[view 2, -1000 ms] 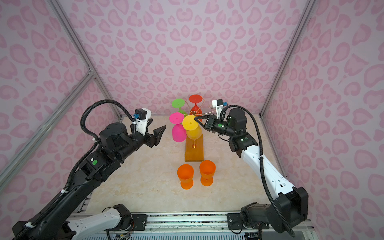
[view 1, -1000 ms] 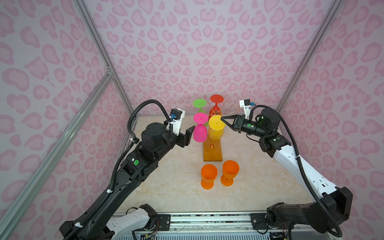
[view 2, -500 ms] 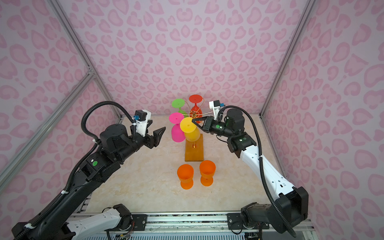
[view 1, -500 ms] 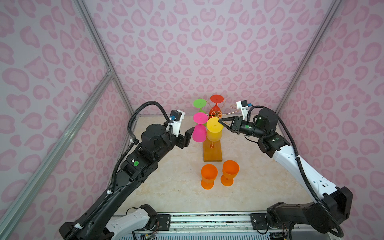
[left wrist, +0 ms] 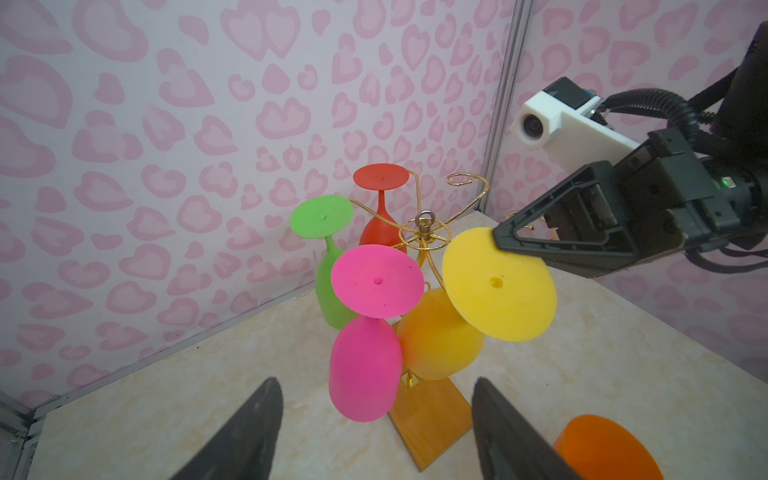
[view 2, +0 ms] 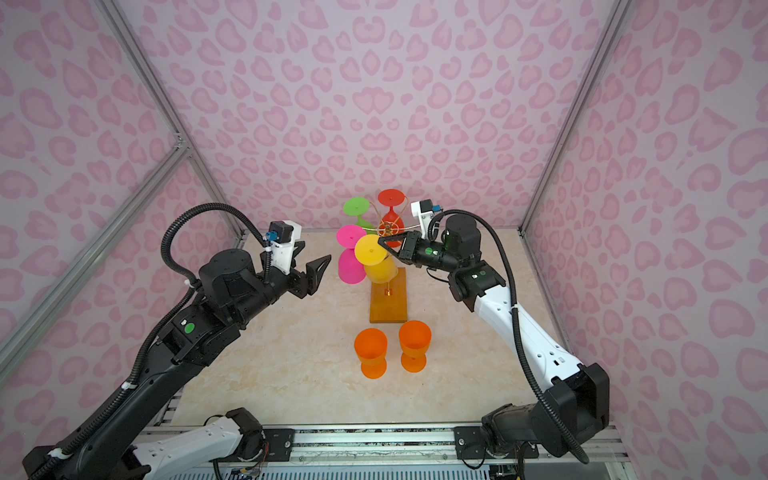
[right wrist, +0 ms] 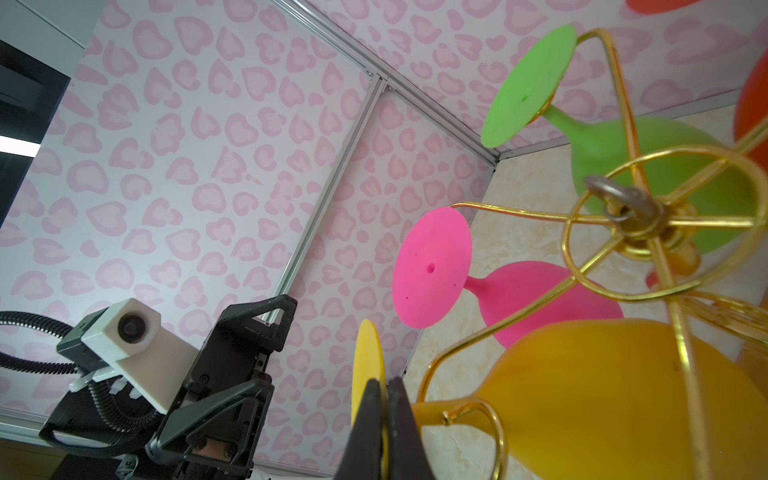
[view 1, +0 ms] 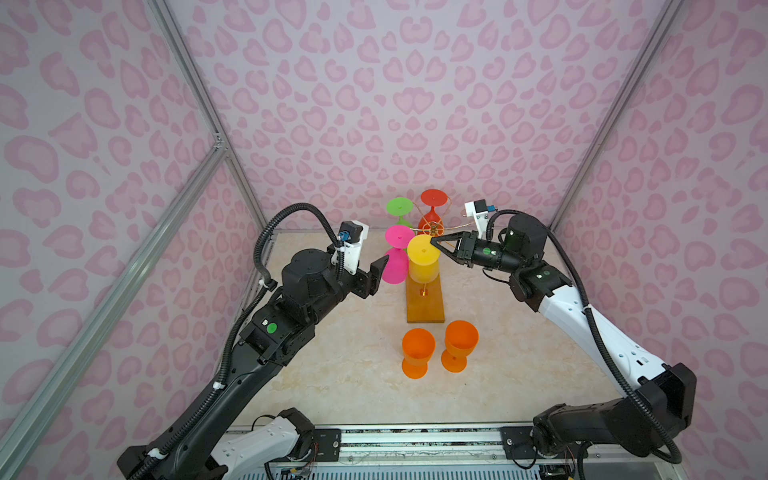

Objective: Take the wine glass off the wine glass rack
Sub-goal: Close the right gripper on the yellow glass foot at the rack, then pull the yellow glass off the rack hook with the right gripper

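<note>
Gripping: the right gripper (view 1: 435,242) is clamped on the rim of the yellow wine glass (view 1: 423,262), on its flat foot. In the right wrist view, the 2 fingertips (right wrist: 403,409) pinch the thin disc from both faces.
Free arm: the left gripper (view 2: 318,272) hangs with jaws spread and nothing in them. It is just beside the pink glass (view 1: 395,266), left of centre in both top views.
Where the glass is: centre of both top views, hung upside down on the wine glass rack (view 1: 424,307). Its stem sits in a gold wire arm, with the bowl over the amber base.
Key relation: the glass lies just left of the right gripper in both top views. Its long axis runs from foot down to bowl, leaning, with the foot tipped toward the left of the frame. The right arm has contact; the left is near but apart.
Look: opaque matte yellow, with a wide round foot dimpled at the middle, a short stem and an egg-shaped bowl shading to orange.
Neighbours: the pink bowl is touching or just beside the yellow bowl; I cannot tell which. 2 orange glasses (view 1: 417,351) stand upright at lower centre.
My guess: the stem must slide out along the wire to its curled end, and a rim pinch may let the bowl swing.
</note>
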### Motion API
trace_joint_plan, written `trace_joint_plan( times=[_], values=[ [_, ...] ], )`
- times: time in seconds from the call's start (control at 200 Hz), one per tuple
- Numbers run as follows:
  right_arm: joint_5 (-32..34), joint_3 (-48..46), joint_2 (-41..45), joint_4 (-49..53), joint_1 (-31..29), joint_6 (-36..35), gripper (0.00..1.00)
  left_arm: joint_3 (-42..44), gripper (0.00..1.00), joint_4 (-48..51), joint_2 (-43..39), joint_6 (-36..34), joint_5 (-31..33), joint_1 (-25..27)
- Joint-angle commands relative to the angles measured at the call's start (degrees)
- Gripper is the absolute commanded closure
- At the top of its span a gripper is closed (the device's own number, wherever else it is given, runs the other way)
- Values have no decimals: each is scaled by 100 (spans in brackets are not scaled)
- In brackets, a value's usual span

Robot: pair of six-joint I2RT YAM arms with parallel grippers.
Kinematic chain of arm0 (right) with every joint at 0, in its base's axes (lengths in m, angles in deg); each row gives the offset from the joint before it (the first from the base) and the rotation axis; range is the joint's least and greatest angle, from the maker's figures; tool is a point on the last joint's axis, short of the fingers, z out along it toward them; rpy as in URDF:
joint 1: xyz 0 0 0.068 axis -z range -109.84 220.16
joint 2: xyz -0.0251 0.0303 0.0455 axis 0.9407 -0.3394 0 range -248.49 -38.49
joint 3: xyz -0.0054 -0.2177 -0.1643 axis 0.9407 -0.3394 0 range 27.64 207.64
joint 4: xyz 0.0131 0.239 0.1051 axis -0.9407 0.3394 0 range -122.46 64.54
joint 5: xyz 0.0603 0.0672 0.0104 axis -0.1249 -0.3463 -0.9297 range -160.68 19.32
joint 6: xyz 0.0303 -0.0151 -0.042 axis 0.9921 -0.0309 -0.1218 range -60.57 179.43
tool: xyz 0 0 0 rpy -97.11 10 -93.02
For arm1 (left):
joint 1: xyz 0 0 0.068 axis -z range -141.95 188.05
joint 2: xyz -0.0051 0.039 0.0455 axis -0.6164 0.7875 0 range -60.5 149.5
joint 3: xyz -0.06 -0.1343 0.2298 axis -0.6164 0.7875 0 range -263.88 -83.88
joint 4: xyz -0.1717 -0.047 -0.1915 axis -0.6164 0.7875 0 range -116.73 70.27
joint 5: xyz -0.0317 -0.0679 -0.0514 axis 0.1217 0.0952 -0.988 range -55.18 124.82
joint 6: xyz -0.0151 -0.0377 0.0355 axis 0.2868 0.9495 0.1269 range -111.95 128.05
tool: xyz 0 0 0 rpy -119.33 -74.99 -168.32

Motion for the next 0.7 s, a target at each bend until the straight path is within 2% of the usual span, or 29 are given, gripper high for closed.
trace_joint_plan(
  times=[0.0,0.26,0.695],
  values=[
    [66,99,-93,-43,-9,-9,100,48,27,-226,-34,32,-47,-12],
    [215,174,-226,-51,27,70,100,110,27,-226,-84,32,-71,-21],
    [313,-193,-77,-660,294,662,100,105,27,-211,-56,40,-148,-39]
  ],
)
